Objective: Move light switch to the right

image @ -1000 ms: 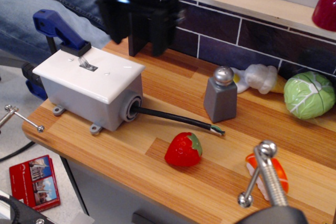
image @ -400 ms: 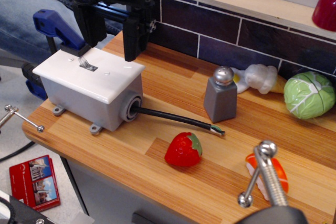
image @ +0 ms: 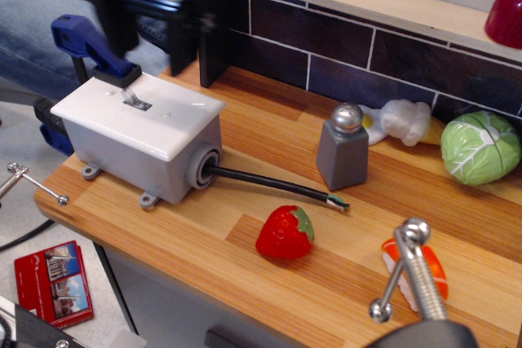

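Observation:
The light switch (image: pixel 133 99) is a small silvery toggle in the slot of a white cover plate (image: pixel 175 116) on a grey box (image: pixel 134 160) at the table's left end. The toggle leans toward the left. My black gripper (image: pixel 148 53) is motion-blurred at the top left. It hangs behind and a little above the box, apart from the toggle. Its two fingers stand wide apart and it holds nothing.
A blue clamp handle (image: pixel 86 45) is behind the box. A black cable (image: pixel 277 187) leaves the box's right side. To the right are a grey shaker (image: pixel 343 149), a strawberry (image: pixel 285 234), a cabbage (image: pixel 480 147) and a metal clamp screw (image: pixel 412 270). A dark post (image: pixel 214 38) ends the tiled wall.
My gripper has moved left along the back of the table, from behind the box's right end to behind its left half, and stays open. The toggle has not moved.

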Controlling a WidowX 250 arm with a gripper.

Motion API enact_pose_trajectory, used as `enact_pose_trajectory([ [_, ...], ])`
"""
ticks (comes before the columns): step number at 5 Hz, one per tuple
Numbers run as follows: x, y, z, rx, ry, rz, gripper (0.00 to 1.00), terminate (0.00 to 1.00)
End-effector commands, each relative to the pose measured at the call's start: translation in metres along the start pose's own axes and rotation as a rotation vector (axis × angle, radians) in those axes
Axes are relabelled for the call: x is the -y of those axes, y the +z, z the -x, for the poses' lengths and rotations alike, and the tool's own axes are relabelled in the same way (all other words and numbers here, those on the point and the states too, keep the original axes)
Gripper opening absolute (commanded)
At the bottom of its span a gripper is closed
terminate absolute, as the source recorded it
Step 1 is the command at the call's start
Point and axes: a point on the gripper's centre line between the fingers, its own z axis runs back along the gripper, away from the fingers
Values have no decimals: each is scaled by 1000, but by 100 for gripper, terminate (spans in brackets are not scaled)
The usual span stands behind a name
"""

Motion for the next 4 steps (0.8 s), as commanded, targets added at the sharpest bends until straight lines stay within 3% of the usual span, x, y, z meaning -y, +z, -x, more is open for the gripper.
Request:
enact_pose_trajectory([
  [1, -31, 11, -8, 30, 0, -26, 100, 0],
  [2, -34, -5, -4, 23, -6, -42, 100, 0],
  [4, -24, -28, -5, 66, 4, -49, 100, 0],
])
